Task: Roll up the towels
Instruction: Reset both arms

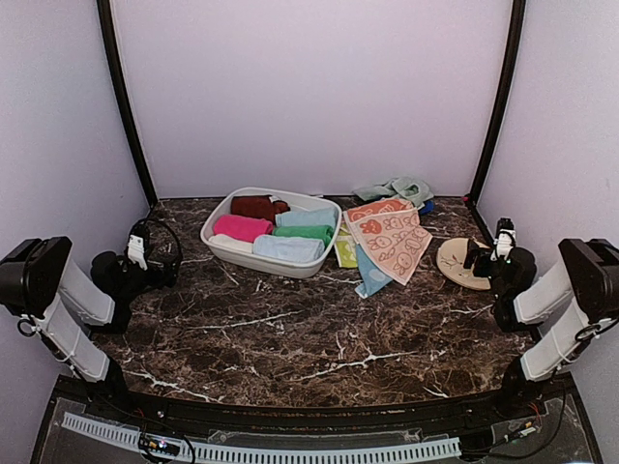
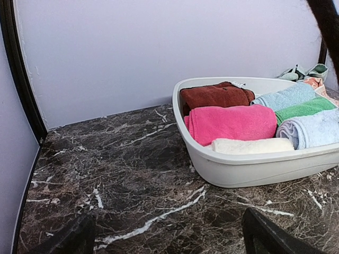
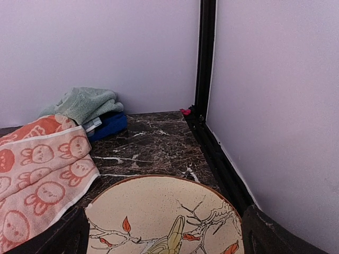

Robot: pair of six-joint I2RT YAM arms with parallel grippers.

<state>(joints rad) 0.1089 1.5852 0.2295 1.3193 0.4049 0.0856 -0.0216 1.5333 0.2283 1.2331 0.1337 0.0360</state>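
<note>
The basin (image 1: 290, 269) stands towards the back wall, left of the middle, with rolled towels (image 1: 242, 228) packed inside. Just right of it the flat towels (image 1: 369, 275) overlap, the peach towel (image 1: 392, 240) on top, its corner near the disc (image 1: 453, 263). A wide stretch of bare worktop (image 1: 290, 338) reaches from there to the near edge. The left end effector (image 1: 155, 256) is wide open and holds nothing, well left of the basin. The right end effector (image 1: 488, 253) is also open, over the disc.

Both arms sit folded low at the sides — left pincer (image 1: 162, 265) and right pincer (image 1: 476, 255) spread wide.
</note>
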